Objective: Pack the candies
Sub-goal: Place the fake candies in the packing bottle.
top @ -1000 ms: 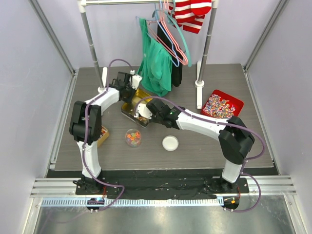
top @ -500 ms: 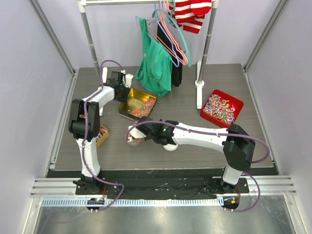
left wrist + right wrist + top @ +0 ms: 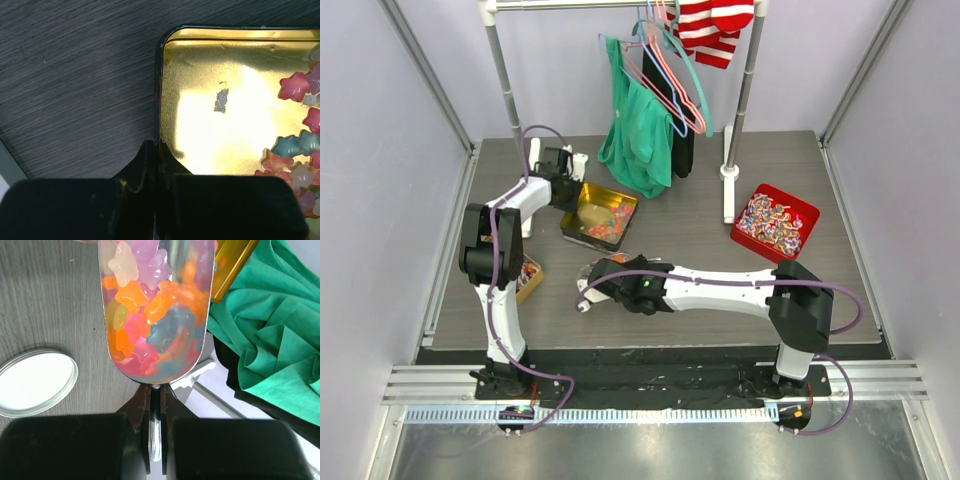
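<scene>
The candies are small star-shaped gummies in orange, pink, yellow, purple and blue. A heap of them (image 3: 150, 315) fills a metal scoop, and my right gripper (image 3: 155, 389) is shut on the scoop's thin handle (image 3: 155, 450). In the top view this gripper (image 3: 603, 285) hovers over the middle of the table. More candies (image 3: 297, 150) lie in the large gold tin (image 3: 225, 100). My left gripper (image 3: 156, 145) is shut on the tin's left wall, one finger inside and one outside. In the top view the gold tin (image 3: 582, 214) sits in front of the green shirt, with the left gripper (image 3: 568, 192) at its left edge.
A white round lid (image 3: 35, 382) lies on the table left of the scoop. A red tray of wrapped candies (image 3: 775, 218) stands at the right, and a small gold tin (image 3: 528, 275) by the left arm. A green shirt (image 3: 640, 140) hangs from the clothes rack behind.
My right arm has swung from the gold tin toward the near left with the loaded scoop, and now covers the spot where the small jar and lid showed. The left gripper stays on the tin.
</scene>
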You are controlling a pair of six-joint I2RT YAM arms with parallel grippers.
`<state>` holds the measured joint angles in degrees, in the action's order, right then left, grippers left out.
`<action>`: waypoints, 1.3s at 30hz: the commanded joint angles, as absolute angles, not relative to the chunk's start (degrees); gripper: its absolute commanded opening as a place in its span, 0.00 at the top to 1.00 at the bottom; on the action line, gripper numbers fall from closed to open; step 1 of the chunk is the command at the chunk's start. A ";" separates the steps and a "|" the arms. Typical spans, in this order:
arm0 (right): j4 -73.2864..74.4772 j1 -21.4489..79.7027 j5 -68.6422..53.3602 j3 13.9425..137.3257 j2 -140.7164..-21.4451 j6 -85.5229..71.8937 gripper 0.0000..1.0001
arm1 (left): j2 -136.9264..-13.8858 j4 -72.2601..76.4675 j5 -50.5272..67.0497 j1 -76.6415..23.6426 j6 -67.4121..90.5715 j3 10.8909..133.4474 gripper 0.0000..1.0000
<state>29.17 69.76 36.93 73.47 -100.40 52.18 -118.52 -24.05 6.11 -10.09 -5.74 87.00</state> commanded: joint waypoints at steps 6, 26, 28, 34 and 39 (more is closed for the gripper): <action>28.48 72.24 42.27 73.56 -101.60 56.07 0.99 | -116.46 -22.68 5.01 -9.41 -3.69 85.08 1.00; 24.79 73.74 47.72 71.63 -103.71 61.69 0.99 | -114.70 -20.57 7.29 -7.82 -0.88 82.53 0.64; 24.17 73.83 48.25 71.46 -103.89 62.31 0.99 | -114.35 -20.39 7.91 -7.73 -0.79 82.35 0.57; 21.80 73.74 49.83 71.46 -104.68 64.60 0.99 | -113.29 -20.30 9.23 -7.65 -0.53 82.09 0.50; 19.69 73.74 50.97 71.19 -104.85 66.44 0.99 | -112.68 -20.30 9.75 -7.65 -0.26 81.91 0.47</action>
<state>22.09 73.45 47.83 71.55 -104.57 63.35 -116.60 -20.84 7.99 -7.94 -1.10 82.04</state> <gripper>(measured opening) 0.083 0.527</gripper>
